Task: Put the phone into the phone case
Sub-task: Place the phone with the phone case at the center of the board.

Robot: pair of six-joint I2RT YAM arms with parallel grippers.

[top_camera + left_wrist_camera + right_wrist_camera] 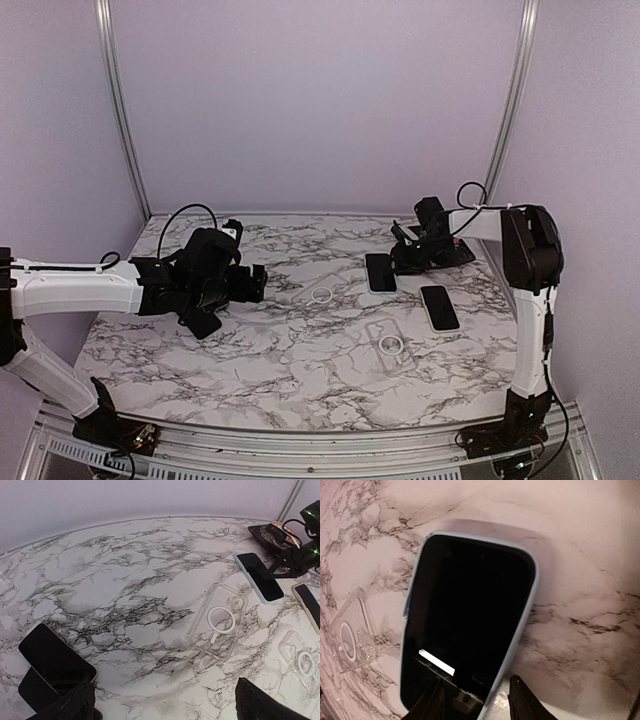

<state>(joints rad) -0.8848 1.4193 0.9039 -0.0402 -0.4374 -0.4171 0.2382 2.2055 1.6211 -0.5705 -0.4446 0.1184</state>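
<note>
A black phone with a pale blue rim [470, 625] lies flat on the marble table [300, 380], seen at right centre from above [380, 272]. My right gripper [476, 705] stands open at its near end, one finger over the screen and the other beside its edge, neither pressing on it. A clear phone case with a white ring [390, 345] lies in front of it. Another such case [322, 295] lies mid-table, just right of my left gripper [255, 283]. That gripper [165, 710] is wide open over bare marble.
A second dark phone [439, 307] lies right of the first. A third [55, 662] lies by my left gripper's left finger. Metal frame posts [120, 110] and purple walls close in the back and sides. The right arm's cable [470, 195] loops near the back right.
</note>
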